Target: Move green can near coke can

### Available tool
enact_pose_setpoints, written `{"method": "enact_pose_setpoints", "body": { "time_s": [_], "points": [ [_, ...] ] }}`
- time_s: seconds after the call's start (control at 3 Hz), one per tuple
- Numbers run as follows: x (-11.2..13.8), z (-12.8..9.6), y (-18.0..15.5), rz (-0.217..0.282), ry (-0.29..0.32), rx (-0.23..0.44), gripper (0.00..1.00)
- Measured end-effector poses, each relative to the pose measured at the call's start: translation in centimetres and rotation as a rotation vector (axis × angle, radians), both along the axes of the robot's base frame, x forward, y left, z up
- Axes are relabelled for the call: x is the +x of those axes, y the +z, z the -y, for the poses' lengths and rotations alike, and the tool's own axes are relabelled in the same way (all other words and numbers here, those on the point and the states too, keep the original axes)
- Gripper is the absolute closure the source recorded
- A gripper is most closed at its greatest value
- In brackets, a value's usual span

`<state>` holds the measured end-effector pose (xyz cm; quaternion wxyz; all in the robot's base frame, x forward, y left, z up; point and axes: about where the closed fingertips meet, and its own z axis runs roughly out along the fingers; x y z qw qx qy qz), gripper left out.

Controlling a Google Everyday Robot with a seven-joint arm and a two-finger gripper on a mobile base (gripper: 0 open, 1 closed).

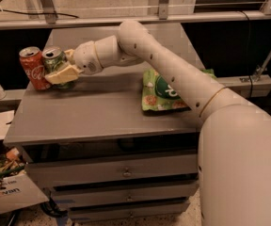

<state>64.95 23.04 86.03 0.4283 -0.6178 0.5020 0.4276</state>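
One tool [61, 74] clasps green can [53, 60] (beside coke can [33, 68]).

Got the claw [59, 70] wrapped round the green can [52, 57] at the left edge of the bench [93, 114], just beside the coke can [32, 68], with a flat green snack bag [156, 95] lying well apart from both.

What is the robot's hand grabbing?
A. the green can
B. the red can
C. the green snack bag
A: the gripper, at the cabinet's left edge, grips the green can beside the coke can; the snack bag lies apart.
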Motion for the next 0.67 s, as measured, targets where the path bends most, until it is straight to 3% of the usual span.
{"method": "enact_pose_setpoints", "body": {
  "time_s": [0.67],
  "points": [
    [0.01,0.01,0.01,0.0,0.0,0.0,0.12]
  ]
}}
